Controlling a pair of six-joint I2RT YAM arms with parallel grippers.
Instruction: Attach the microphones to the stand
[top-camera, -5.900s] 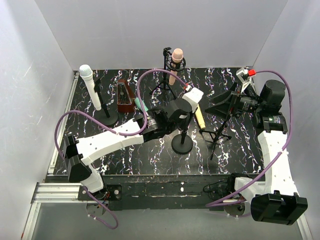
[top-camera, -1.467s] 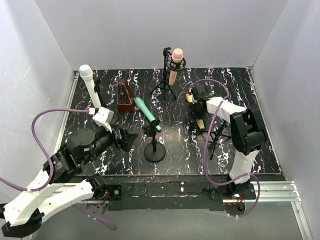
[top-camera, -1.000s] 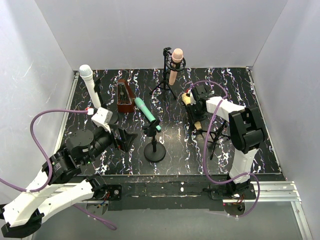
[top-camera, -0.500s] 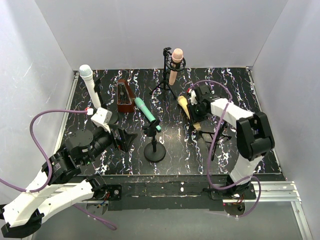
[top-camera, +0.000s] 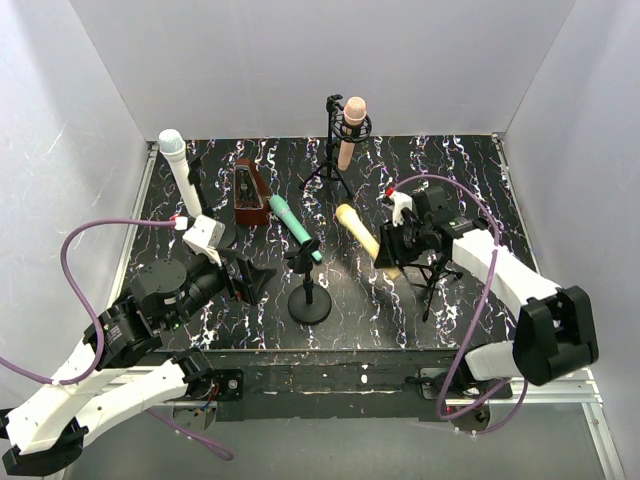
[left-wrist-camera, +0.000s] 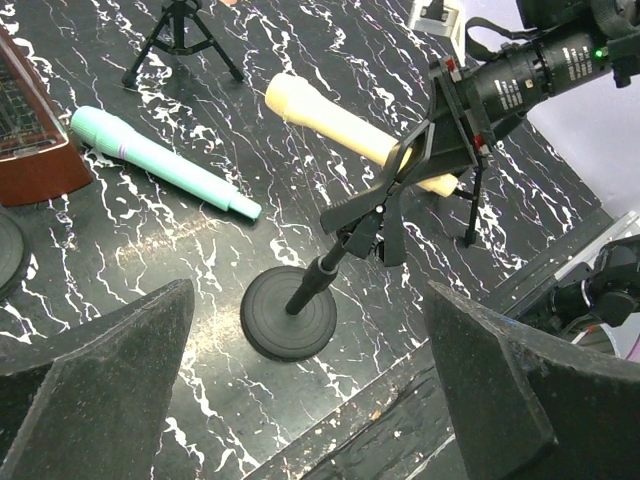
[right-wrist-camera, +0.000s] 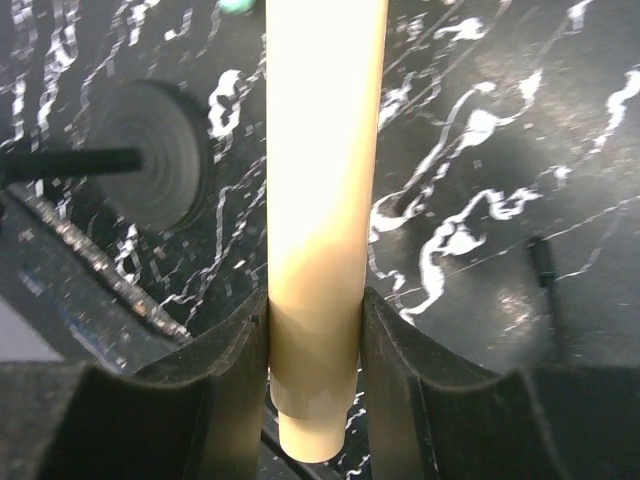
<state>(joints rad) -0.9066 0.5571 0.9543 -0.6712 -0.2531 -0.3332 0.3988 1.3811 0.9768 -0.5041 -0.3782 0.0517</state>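
Yellow microphone (top-camera: 357, 228) held at a slant
Right gripper (right-wrist-camera: 315, 372) clamps its tail end; left gripper (left-wrist-camera: 310, 352) gapes wide

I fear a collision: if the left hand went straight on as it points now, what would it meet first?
Most likely the empty round-base stand, centred ahead of the open left hand; depth is hard to judge.

The yellow microphone (right-wrist-camera: 325, 200) runs off the top edge of the right wrist view, its head unseen. Overhead, the right gripper (top-camera: 390, 251) covers its tail.
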